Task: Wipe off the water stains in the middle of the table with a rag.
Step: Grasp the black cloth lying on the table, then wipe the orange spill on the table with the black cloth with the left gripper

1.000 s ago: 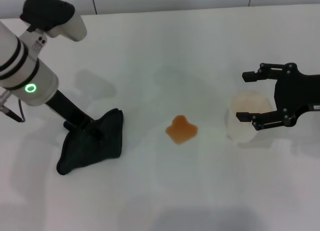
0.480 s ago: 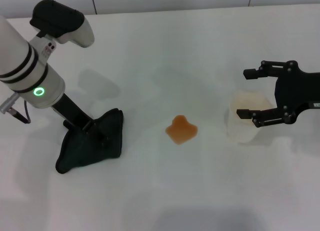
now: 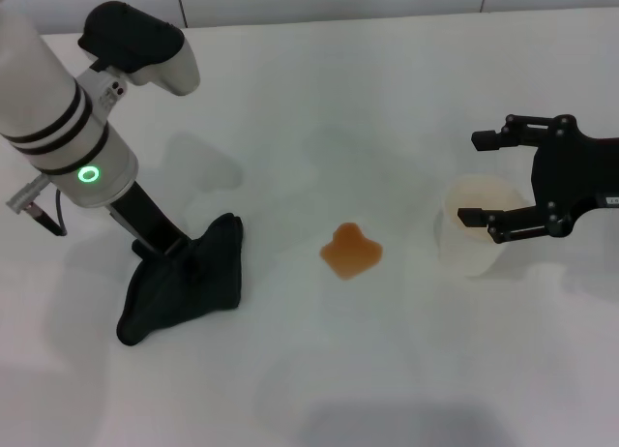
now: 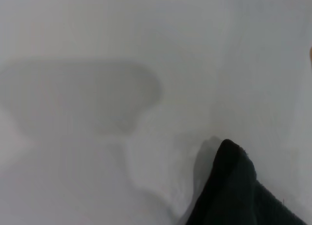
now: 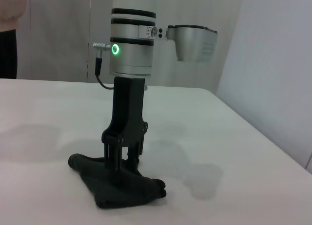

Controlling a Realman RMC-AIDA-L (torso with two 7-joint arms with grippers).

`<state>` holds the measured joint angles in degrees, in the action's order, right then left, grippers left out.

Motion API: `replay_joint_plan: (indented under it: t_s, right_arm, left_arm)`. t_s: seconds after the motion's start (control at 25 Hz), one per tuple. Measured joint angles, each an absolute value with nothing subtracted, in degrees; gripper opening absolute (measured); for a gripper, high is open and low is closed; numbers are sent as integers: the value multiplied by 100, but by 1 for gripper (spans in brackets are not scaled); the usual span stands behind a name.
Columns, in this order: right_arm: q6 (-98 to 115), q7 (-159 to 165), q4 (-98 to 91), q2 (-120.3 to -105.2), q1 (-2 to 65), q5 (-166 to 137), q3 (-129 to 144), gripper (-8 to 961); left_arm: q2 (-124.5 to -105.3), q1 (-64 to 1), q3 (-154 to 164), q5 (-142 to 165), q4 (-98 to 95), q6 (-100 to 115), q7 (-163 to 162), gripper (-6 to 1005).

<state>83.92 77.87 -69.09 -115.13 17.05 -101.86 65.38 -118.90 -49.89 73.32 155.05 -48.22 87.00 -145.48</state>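
Left gripper [image 3: 166, 253]: fingers closing on the black rag [image 3: 184, 281] lying on the table [image 3: 309, 99]; water stains [image 3: 351, 251] lie well apart toward the robot's right, nearer the spread, idle right gripper [image 3: 474, 179].

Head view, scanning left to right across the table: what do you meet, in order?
Left gripper down on the black rag → orange-brown water stains → translucent plastic cup → right gripper, fingers open beside the cup.
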Motion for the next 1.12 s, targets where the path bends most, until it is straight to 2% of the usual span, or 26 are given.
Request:
replay_joint_plan:
  t_s: [0.44,0.64,0.76,1.12]
  right_arm:
    - [8393,7787,-6908,-11513,1689,-10186,6500,857]
    - [8393,7787,-6907,-11513,1687,-10186,6495,857]
    - [8393,7787,-6908,-11513,1687,-10186,6494,857]
    - [8394,7787,-6908,-11513,1663,-10177,6468,857]
  left_arm:
    - [-11911,-5053,7484,15560,-4845,8680,-14634,408]
    - [-11913,-5070,7506,15574,-4822,8665,-14655,169]
    - [-11912,-5078,7499,15586,-4825,8665,-14657,93]
    - [-11909,-5020,7407,15404,-5125,8594,-14657,94]
